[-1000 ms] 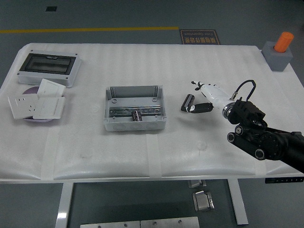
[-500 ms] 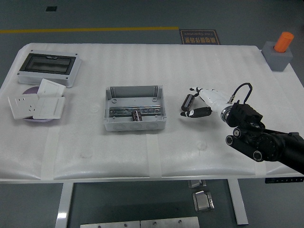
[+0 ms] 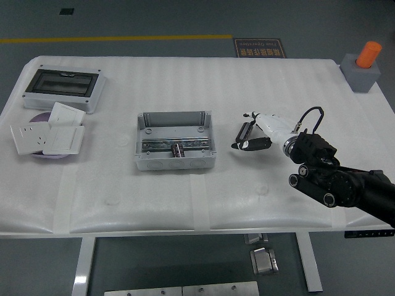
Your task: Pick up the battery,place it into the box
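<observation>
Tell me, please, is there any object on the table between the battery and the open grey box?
Nothing visible. The battery is at the right hand, and only bare white table lies between it and the box to its left.

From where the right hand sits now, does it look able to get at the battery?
Probably yes. The right hand is already at the battery, its fingers around it, and nothing stands between them; whether the hold is firm is not clear.
</observation>
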Robot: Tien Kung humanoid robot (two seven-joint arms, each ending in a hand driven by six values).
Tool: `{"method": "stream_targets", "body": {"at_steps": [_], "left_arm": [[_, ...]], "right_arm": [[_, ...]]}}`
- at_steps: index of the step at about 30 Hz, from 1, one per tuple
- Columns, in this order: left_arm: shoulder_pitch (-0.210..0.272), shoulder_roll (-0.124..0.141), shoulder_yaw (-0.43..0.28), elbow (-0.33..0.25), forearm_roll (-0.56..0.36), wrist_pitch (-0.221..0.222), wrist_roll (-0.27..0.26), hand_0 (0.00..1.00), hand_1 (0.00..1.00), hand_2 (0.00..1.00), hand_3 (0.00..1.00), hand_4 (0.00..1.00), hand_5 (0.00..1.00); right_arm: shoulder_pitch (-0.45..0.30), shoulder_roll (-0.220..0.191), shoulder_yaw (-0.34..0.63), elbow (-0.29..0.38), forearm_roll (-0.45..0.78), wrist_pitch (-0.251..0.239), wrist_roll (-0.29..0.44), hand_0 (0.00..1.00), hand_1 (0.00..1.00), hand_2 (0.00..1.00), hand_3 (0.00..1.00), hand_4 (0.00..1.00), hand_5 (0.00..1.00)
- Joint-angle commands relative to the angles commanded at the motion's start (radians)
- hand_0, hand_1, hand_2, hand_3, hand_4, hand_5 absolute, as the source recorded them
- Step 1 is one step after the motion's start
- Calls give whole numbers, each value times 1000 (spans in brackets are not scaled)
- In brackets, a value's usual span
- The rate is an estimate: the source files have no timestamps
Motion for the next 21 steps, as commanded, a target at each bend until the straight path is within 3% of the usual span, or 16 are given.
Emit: {"method": "stream_targets", "body": {"at_steps": [17,18,21], "left_arm": [[-11,2,23,0,-18,3,-16,617,646,468,544,634,177],[-11,2,26,0,-20,3,-17,616,646,468,543,632,177],[-11,2,31,0,-25,3,-18,616,646,468,543,632,177]], "right_arm": [[-13,2,-13,-10,6,-40,9,882,723,719,819,929,566],[-14,3,-16,-12,8,-40,9,857,704,688,772,782,408],[-17,5,-23,-16,14,-40,11,857,704,688,772,782,408]]}}
